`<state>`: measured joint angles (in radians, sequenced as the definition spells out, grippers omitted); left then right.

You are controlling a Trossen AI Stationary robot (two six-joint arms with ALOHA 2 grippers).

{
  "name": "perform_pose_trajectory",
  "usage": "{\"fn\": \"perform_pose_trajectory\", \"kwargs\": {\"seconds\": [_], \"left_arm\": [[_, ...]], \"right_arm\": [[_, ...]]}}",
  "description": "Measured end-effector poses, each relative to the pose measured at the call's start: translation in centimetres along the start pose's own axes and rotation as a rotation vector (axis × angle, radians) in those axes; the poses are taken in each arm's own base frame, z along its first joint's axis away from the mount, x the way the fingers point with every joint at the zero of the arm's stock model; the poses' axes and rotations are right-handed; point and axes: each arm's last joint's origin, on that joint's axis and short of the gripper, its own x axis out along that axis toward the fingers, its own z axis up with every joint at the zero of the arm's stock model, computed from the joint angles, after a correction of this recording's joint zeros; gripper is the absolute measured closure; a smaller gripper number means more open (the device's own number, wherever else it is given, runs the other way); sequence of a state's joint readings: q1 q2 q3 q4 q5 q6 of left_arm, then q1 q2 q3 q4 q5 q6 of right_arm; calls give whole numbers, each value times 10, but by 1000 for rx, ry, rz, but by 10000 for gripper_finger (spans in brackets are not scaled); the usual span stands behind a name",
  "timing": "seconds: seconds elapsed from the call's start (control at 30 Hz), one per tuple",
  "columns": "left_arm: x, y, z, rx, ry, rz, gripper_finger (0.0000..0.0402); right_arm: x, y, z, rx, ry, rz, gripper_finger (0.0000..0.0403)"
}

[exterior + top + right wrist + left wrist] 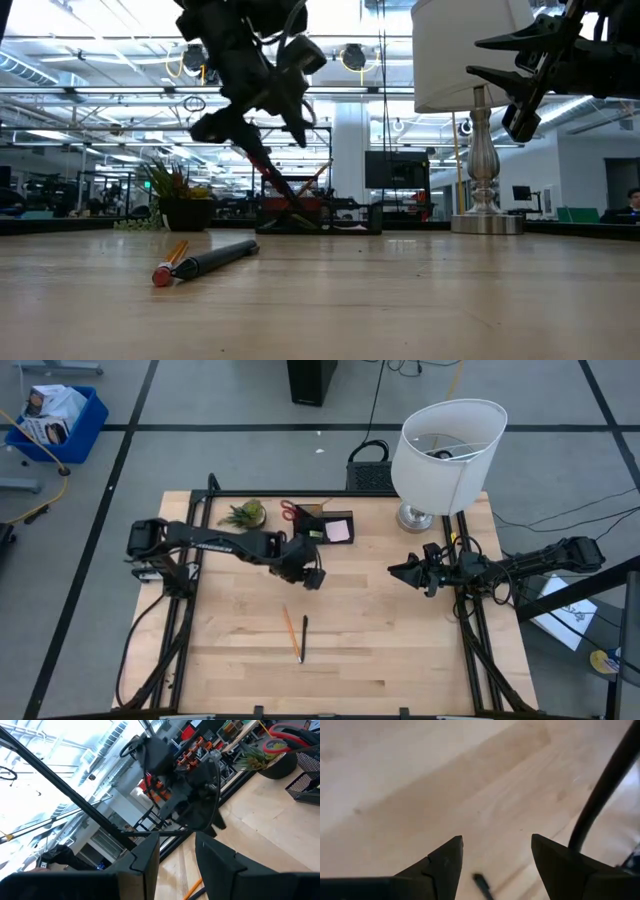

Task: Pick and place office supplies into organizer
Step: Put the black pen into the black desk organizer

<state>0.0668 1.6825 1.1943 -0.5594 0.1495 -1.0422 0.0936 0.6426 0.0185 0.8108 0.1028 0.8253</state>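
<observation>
The left gripper (313,577) hung in the air just in front of the organizer (333,526), on the side toward the middle of the table (400,650), with its two dark fingers (445,862) spread apart and nothing between them; past them the left wrist view showed only bare wood and the tip of a black pen (482,885). The organizer sat at the back edge of the table, holding the red-handled scissors (289,511) at its plant-side end and the pink sticky-note pad (338,531) at its other end. A small potted plant (246,513) stood just beside the organizer, on the scissors' side, and a white lampshade lamp (445,455) stood farther off on the opposite side. Well in front of the organizer, toward the near edge of the table, an orange pencil (290,627) and a black pen (303,639) lay close together on the wood, their near ends almost meeting. The right gripper (396,571) waited in the air off toward the lamp's side of the organizer, near the lamp's base, its fingers (145,857) parted with a gap between them and holding nothing.
</observation>
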Motion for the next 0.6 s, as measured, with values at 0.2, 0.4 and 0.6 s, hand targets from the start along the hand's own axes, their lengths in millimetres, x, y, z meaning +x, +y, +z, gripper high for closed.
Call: {"fn": "perform_pose_trajectory", "kwargs": {"seconds": [0.2, 0.4, 0.6], "left_arm": [[6, -1, -35, -195, 50, 127, 163], [24, -14, -69, -235, 79, 261, 163], [38, -41, -78, -236, 65, 359, 163]], "right_arm": [[0, 0, 0, 0, 0, 0, 286], [0, 0, 0, 0, 0, 0, 286], [0, 0, 0, 0, 0, 0, 286]]}}
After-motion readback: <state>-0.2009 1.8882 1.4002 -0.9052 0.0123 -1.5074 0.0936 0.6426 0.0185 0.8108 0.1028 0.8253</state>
